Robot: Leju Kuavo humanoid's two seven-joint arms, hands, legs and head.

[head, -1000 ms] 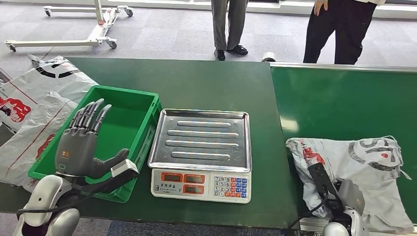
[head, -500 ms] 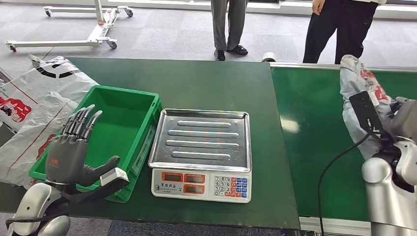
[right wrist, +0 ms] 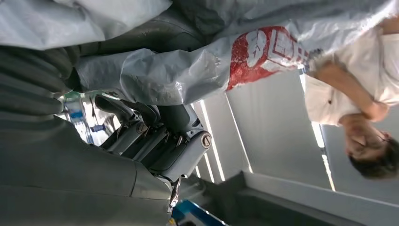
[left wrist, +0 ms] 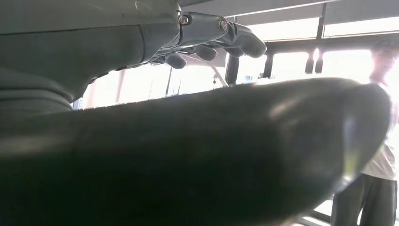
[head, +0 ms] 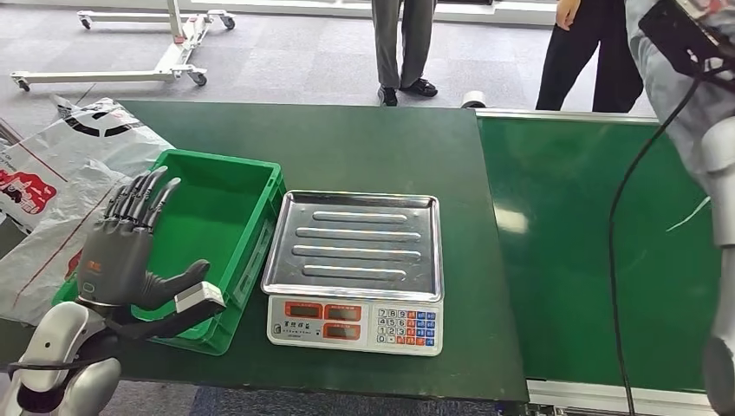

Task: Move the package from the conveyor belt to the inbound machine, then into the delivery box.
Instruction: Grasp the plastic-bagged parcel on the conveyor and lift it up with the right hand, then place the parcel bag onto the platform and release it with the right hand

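Note:
The package (head: pixel 664 94), a grey plastic mail bag with red print, hangs high at the top right, above the green conveyor belt (head: pixel 589 260). My right hand (right wrist: pixel 155 136) grips the package (right wrist: pixel 197 70), and the bag hangs down from its fingers. My raised right arm (head: pixel 721 156) stands along the right edge. The inbound machine, a scale with a steel tray (head: pixel 355 238), sits bare at the table's front. To its left stands the green delivery box (head: pixel 260 251). My left hand (head: pixel 121 251) is held over the box's near left corner, fingers spread, holding nothing.
Several grey and white mail bags (head: pixel 61 173) lie left of the box. Two people (head: pixel 403 43) (head: pixel 598 52) stand beyond the table's far edge. A white wheeled frame (head: pixel 173 43) is on the floor at the back left.
My right arm has lifted the package off the belt, from the near right up to the top right. My left hand has drifted slightly left, still spread.

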